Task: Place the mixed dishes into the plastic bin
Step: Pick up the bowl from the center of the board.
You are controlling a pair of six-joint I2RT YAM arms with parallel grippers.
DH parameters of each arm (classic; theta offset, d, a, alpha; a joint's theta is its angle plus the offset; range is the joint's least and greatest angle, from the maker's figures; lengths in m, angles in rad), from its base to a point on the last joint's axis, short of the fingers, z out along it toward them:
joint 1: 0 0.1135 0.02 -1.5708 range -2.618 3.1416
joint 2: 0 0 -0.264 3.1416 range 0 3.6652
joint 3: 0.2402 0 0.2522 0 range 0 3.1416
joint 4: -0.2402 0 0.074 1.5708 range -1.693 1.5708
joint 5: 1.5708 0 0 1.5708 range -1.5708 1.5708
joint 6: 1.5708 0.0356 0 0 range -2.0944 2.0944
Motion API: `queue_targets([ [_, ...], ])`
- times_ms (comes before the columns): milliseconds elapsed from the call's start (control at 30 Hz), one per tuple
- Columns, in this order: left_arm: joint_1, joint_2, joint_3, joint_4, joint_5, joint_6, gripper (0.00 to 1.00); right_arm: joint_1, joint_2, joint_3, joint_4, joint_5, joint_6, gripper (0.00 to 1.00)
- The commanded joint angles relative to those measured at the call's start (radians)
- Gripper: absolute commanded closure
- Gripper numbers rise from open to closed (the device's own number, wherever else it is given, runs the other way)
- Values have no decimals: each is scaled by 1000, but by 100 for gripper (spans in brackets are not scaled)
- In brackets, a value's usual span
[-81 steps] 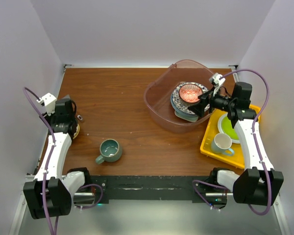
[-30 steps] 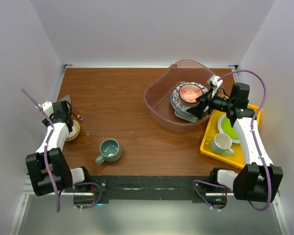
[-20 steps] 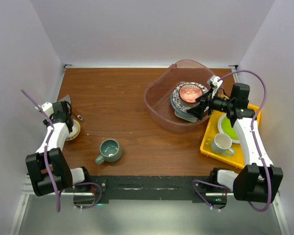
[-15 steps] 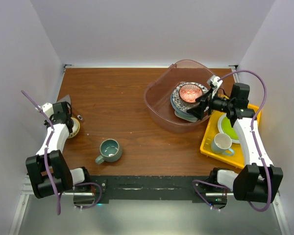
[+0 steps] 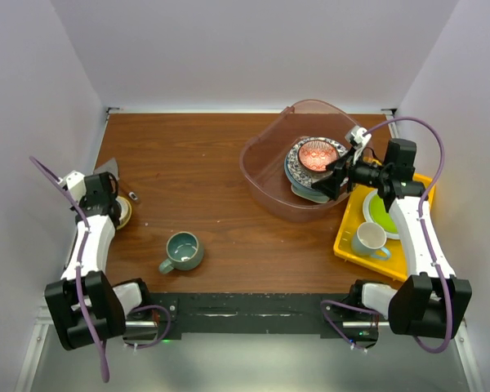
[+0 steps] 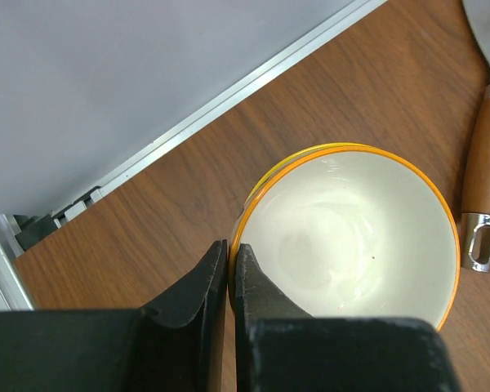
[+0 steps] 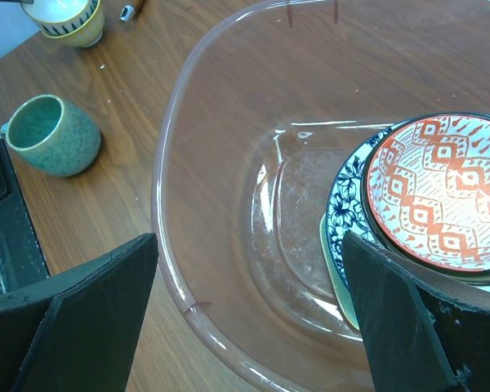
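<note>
Left claw (image 6: 231, 250) has settled onto the yellow-rimmed bowl (image 6: 351, 237), jaws pinching the rim between them; lifting toward the plastic bin (image 5: 260, 167) looks next.

plastic bin (image 7: 167, 163) fills most of the view, pinkish clear wall, floor bare on its left half. inside at right, red bowl (image 7: 445, 192) with white diamond pattern sits on a blue-patterned plate (image 7: 343, 208), with a mint dish (image 7: 336, 278) edge showing under them. outside on the wood table (image 7: 106, 229), grey-teal mug (image 7: 51, 135) upright at left, well apart from the bin. yellow bowl (image 7: 64, 18) at top left corner, partly cut off. black fingers (image 7: 73, 318) spread wide at both lower corners, holding nothing.
</note>
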Motion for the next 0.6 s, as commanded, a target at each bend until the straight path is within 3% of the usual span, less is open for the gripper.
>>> queue_targets([
  [0, 6, -73, 21, 40, 2, 16, 100, -6, -35, 35, 4, -27, -18, 2],
  [333, 6, -164, 127, -21, 116, 39, 100, -6, -41, 36, 0, -31, -20, 2],
  [567, 6, -233, 161, -35, 289, 62, 100, -4, -41, 36, -2, -30, -23, 2],
])
